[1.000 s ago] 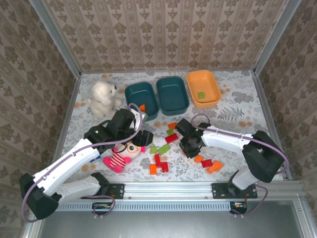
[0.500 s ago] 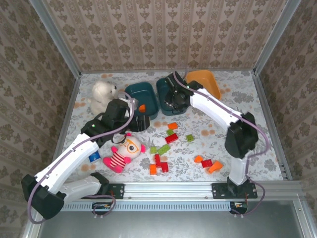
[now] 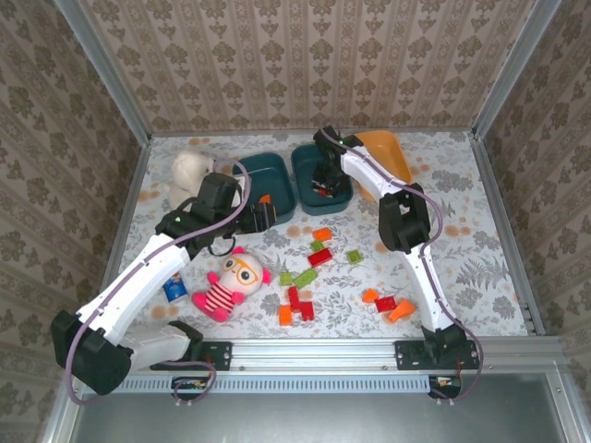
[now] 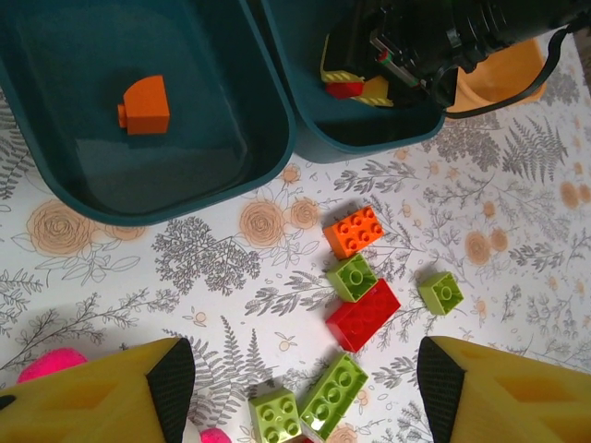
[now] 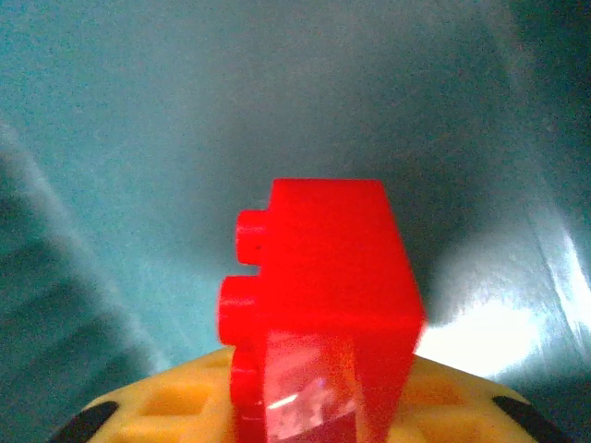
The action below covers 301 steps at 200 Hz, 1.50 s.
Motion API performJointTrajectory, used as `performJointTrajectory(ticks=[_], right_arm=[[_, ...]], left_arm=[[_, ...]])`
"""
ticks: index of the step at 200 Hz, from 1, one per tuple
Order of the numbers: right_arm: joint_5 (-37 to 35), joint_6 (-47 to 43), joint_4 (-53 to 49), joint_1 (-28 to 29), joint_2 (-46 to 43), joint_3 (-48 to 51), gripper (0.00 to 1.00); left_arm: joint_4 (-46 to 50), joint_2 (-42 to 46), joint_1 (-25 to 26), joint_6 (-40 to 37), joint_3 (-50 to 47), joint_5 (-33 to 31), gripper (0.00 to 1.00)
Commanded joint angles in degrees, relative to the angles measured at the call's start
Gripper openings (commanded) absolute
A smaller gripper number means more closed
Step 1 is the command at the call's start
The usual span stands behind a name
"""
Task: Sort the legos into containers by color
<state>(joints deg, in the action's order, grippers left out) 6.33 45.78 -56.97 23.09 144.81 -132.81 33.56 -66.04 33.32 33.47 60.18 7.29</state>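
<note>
While the dog (image 3: 189,173) sits at the far left of the bench (image 3: 471,231), the left arm reaches past it and ends at the near edge of the left bin (image 3: 251,173). The doll (image 3: 229,281) lies face up below that arm, nearer the front rail. The left jaws stand wide, hanging above the bench just in front of the bins and touching none of the bricks. One orange brick (image 4: 146,103) lies on the floor of the left bin. Just beside it stands the middle bin (image 4: 369,129), and the two teal walls almost touch.

Down inside the middle bin are the right jaws, set narrow with a red brick (image 5: 319,277) upright between them, close above the teal floor. Whether they pinch it or only flank it cannot be told. The right arm stretches from the front rail across the bench and hides part of the orange bin (image 3: 392,155), which stands furthest right in the row.

Loose bricks lie on the bench in front of the bins: a small orange one (image 4: 355,231), a flat red one (image 4: 363,315) touching a green one (image 4: 351,277), and a lone green one (image 4: 440,292) to their right. More greens, reds and an orange one lie nearer the doll. Well apart to the right, by the right arm's lower link, lie two orange pieces (image 3: 402,311) with a red one (image 3: 385,303) between them.
</note>
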Motion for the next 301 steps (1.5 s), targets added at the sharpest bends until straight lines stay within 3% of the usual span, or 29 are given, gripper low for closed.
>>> performJointTrajectory(ticks=[1,35,72,133,172,200,232,262,301], right_arm=[[2.55,-1.89,-4.67,0.05,0.96,-4.82,0.44],[2.82,-3.52,-3.55,0.43,-4.41,-5.35,0.61],[0.78,-7.83,0.75,1.97,-16.5,0.18,0.59],[-1.12,-12.86,25.62,6.93,-54.05,47.22,0.58],[1.33,-12.72,27.25,11.28,-71.2,67.48,0.58],[5.74,-10.93,26.49,12.87,-78.27,76.27,0.59],[13.81,-11.72,26.7,14.44,-83.69,82.04,0.69],[17.15,-11.33,26.56,14.44,-88.38,86.22,0.79],[16.81,-11.2,23.22,14.26,-90.66,87.27,0.8]], left_arm=[[2.07,-0.32,0.32,-0.04,-0.34,0.29,0.68],[3.76,-0.49,2.61,-1.84,-1.32,-0.06,0.68],[4.58,-1.55,7.58,-4.26,-2.69,-1.31,0.67],[8.67,-3.44,16.39,-4.19,-4.02,-3.84,0.65],[11.1,-0.5,24.0,4.47,-8.08,-5.43,0.63],[12.62,1.82,33.03,11.33,-12.87,-8.84,0.62],[11.08,0.11,41.47,19.35,-16.63,-12.33,0.64],[8.54,-5.38,43.89,24.65,-17.12,-13.63,0.66],[4.92,-10.89,44.72,27.87,-16.34,-13.71,0.67]])
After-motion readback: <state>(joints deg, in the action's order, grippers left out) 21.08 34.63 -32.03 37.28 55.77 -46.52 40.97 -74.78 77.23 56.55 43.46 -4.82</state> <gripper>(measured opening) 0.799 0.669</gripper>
